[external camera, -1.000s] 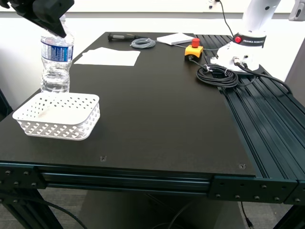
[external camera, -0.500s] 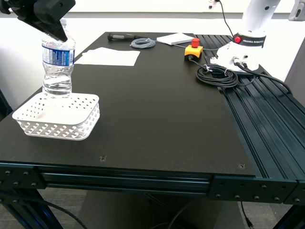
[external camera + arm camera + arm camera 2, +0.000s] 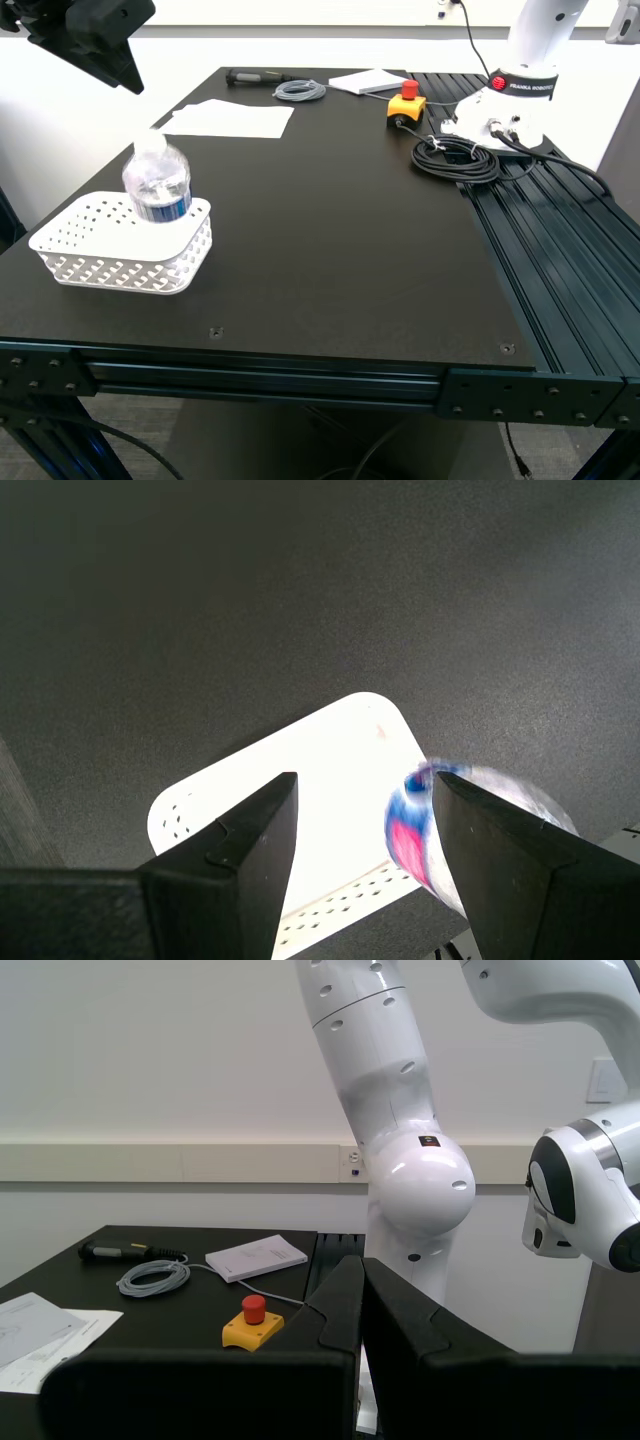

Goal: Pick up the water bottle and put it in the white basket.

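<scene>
The water bottle (image 3: 158, 185) lies tilted in the white basket (image 3: 120, 262), its white cap pointing up and away, its body leaning on the rim toward the exterior view's right. My first gripper (image 3: 125, 72) hangs open above the basket at the exterior view's upper left, holding nothing. Along the first wrist view, the open fingers frame the basket (image 3: 340, 740), and the bottle (image 3: 450, 820) shows as a blur beside one finger. My second gripper (image 3: 361, 1265) is shut on nothing, away from the basket, and does not show in the exterior view.
White paper sheets (image 3: 228, 118), a grey cable coil (image 3: 300, 91), a black tool (image 3: 255, 76) and a booklet (image 3: 368, 81) lie at the table's far side. A yellow box with a red button (image 3: 406, 105), a black cable coil (image 3: 457, 157) and another white robot's base (image 3: 520, 95) stand at the exterior view's far right.
The bottle was held upright over the basket's far edge by my first gripper. It has been let go and has dropped and tipped into the basket; the gripper has opened.
</scene>
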You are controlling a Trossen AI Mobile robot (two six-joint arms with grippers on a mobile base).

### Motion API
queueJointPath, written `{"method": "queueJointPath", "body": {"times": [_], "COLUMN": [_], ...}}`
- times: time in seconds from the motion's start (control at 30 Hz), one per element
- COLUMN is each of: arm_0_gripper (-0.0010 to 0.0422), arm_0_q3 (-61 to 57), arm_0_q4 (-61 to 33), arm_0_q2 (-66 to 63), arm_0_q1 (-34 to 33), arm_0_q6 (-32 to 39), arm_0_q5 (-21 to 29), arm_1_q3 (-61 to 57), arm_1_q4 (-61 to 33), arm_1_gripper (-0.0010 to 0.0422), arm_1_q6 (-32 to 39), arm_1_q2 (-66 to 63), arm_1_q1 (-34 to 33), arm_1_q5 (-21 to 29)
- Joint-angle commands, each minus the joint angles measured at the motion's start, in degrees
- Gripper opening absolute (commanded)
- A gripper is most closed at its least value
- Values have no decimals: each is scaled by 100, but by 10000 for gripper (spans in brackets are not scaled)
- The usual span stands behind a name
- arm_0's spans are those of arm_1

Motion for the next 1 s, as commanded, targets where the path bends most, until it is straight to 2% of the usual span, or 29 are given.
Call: {"method": "queueJointPath", "body": {"times": [0.03, 0.13, 0.27, 0.37, 1.0], "arm_0_gripper": [1, 1, 1, 1, 1], "arm_0_q3": [7, 7, 7, 7, 7], "arm_0_q4": [24, 24, 24, 24, 24], "arm_0_q2": [-2, -2, -2, -2, -2], "arm_0_q1": [2, 2, 2, 2, 2], "arm_0_q6": [0, 0, 0, 0, 0], "arm_0_q5": [7, 7, 7, 7, 7], "arm_1_q3": [7, 7, 9, 9, 9], "arm_1_q4": [-2, 50, 133, 157, 216], "arm_1_gripper": [168, 128, 44, 4, 2], "arm_1_q6": [24, 46, 63, 66, 68], "arm_1_q2": [-2, -2, -2, -2, -2], "arm_1_q1": [4, 9, 7, 7, 4], "arm_1_q5": [-61, -133, -146, -146, -144]}}
